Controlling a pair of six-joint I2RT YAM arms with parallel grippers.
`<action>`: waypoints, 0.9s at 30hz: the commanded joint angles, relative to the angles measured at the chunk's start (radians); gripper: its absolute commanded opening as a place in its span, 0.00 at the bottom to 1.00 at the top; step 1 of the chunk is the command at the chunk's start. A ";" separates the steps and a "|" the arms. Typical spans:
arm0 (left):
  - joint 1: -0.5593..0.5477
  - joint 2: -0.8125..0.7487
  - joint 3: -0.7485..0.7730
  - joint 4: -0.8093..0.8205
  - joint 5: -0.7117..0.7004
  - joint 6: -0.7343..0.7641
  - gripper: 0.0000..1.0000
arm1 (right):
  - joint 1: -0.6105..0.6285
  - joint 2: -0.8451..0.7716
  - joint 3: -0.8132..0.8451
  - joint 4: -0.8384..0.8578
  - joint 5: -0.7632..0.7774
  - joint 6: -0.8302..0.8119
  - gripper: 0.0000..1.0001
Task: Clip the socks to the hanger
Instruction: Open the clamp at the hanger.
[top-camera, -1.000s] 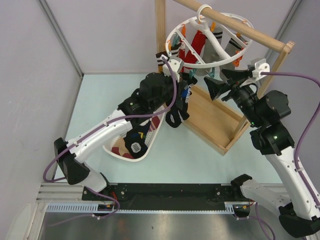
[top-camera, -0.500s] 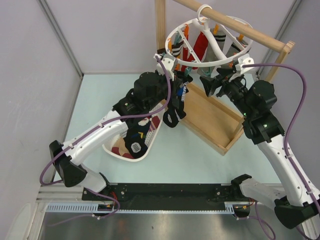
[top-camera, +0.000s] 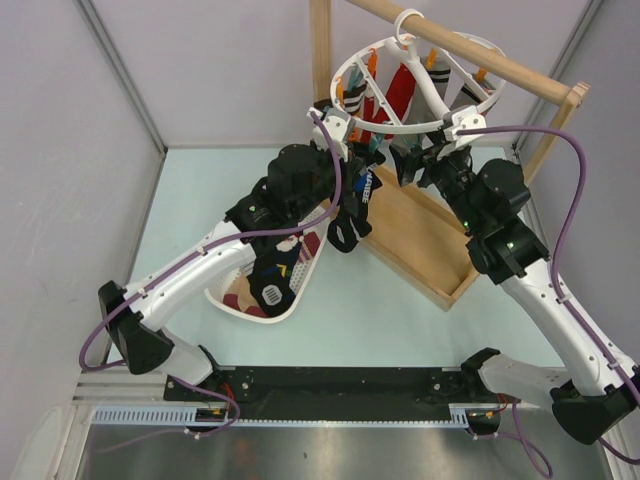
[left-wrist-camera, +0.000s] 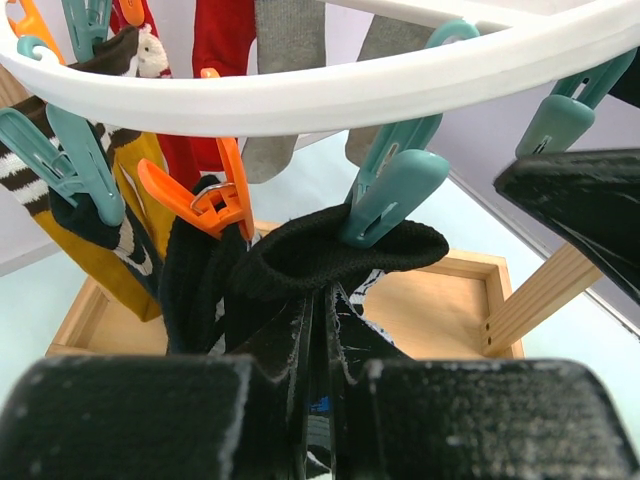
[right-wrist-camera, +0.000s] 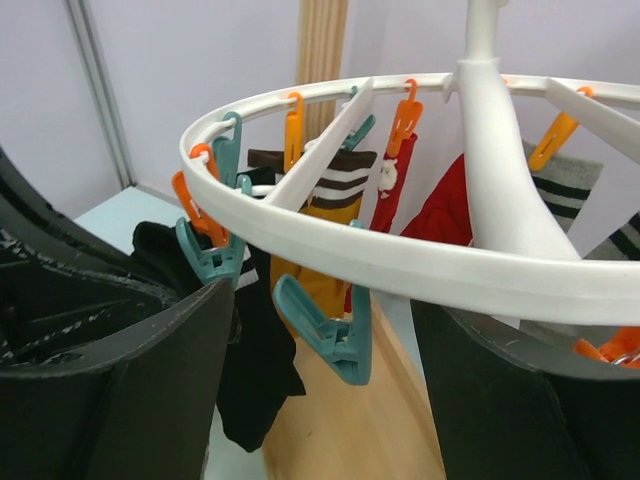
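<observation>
While pinching the black sock (left-wrist-camera: 330, 255) tight with the left claw (left-wrist-camera: 318, 340), held its top against a teal clip (left-wrist-camera: 395, 195) under the hanger's (left-wrist-camera: 330, 95) near rim. Had the right claw (right-wrist-camera: 320, 380) wide apart around the next, empty teal clip. Likely needed a soft squeeze there, then a small push up.

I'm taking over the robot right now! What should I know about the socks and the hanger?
Left gripper: shut on a black sock, its top at a teal clip on the hanger. I cannot tell whether the clip bites yet.
Right gripper: open, facing the hanger's ring.
Done: several hung socks are clipped.
To do: clip the black sock, then the loose socks in the basket.
</observation>
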 joint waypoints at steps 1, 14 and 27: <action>0.009 -0.038 -0.001 0.037 -0.004 -0.022 0.10 | 0.022 0.007 0.030 0.093 0.103 -0.036 0.75; 0.009 -0.035 -0.002 0.029 -0.002 -0.029 0.10 | 0.067 0.025 0.030 0.124 0.186 -0.067 0.59; 0.012 -0.045 -0.024 0.049 -0.013 -0.015 0.13 | 0.068 0.019 0.030 0.099 0.218 0.059 0.22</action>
